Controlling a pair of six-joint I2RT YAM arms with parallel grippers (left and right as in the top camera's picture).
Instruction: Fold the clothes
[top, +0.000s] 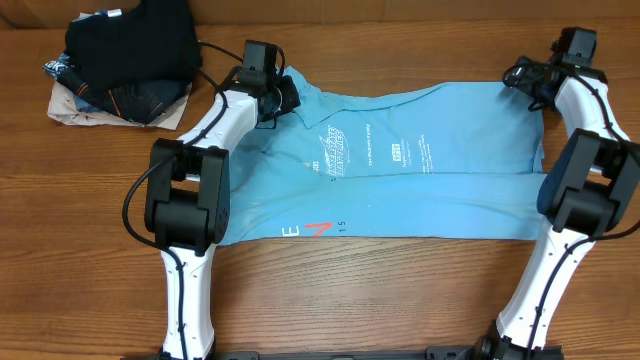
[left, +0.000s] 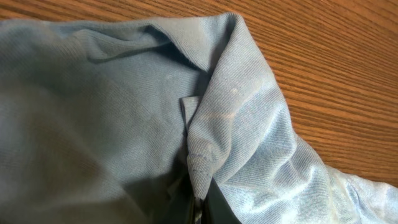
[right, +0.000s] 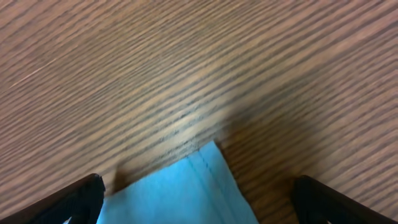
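T-shirt (top: 400, 180) spread mid-fold on the counter (top: 400, 300): left hand (top: 283, 100) pinches its ten o'clock corner; right hand (top: 520, 78), wide open and empty over the two o'clock corner, likely must grip next.

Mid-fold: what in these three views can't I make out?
Overhead: left gripper, jaws hidden under its own wrist; T-shirt print too small to read.
Left wrist: bunched fabric and bottom edge hide the grip.
Right wrist: bottom edge cuts off the T-shirt corner between the open jaws of the right gripper.
Overhead: dark pile hides its lower garments.
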